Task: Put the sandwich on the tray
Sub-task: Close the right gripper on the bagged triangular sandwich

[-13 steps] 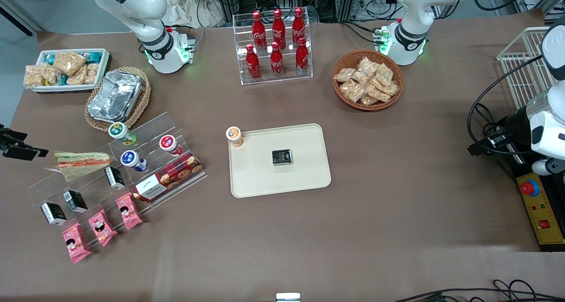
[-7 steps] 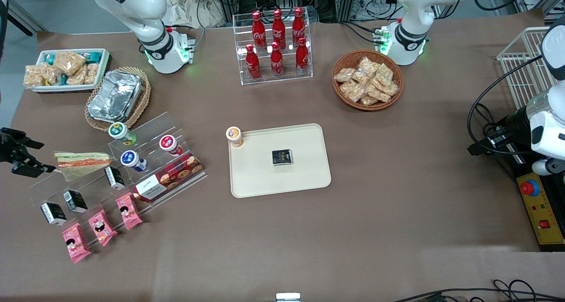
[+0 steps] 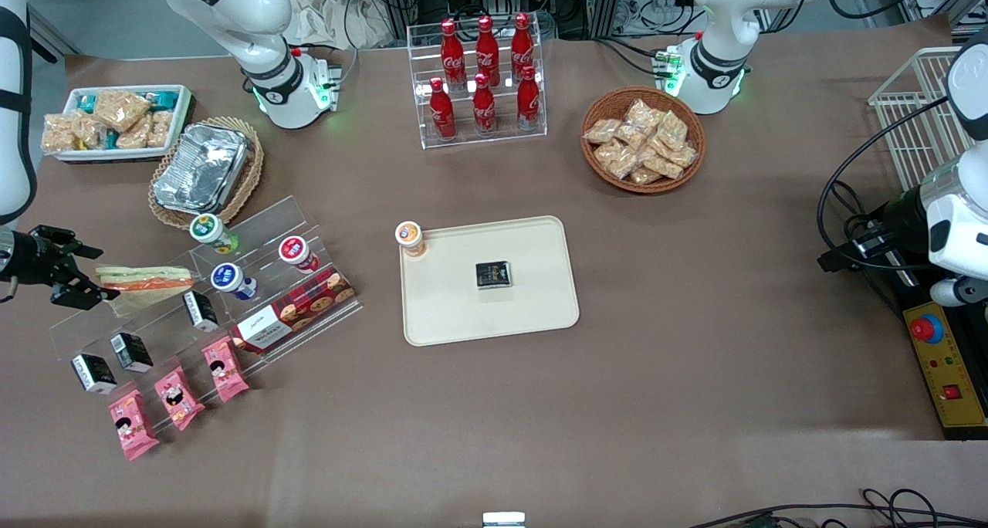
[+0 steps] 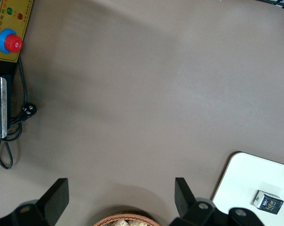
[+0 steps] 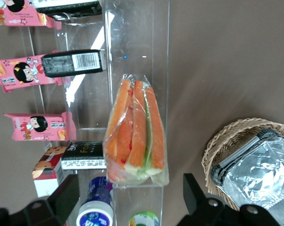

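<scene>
One sandwich (image 3: pixel 143 281) to move here, and it's sitting on the top step of the clear acrylic riser (image 3: pixel 255 277) at the working arm's end of the worktop (image 3: pixel 695 358), well apart from the tray (image 3: pixel 532 312). Gripper (image 3: pixel 73 277) is above the wide end of the wedge with its fingers (image 5: pixel 196 193) spread wide, nothing between them yet; from the wrist camera they straddle the wide end of the wrap.

Stuff I'd worry about: the clear wrap looks slippery and loose, so a pinch might grab film only and the bread slides out. Squeezing hard probably squashes the filling. The blue-capped bottle (image 3: pixel 230 278) and the black carton (image 5: pixel 73 63) are just beside it, so a sloppy approach could knock them down the steps. Tray already has a small black box (image 3: pixel 493 274) and an orange-lidded cup (image 3: pixel 409 237), so the drop spot needs picking carefully.
</scene>
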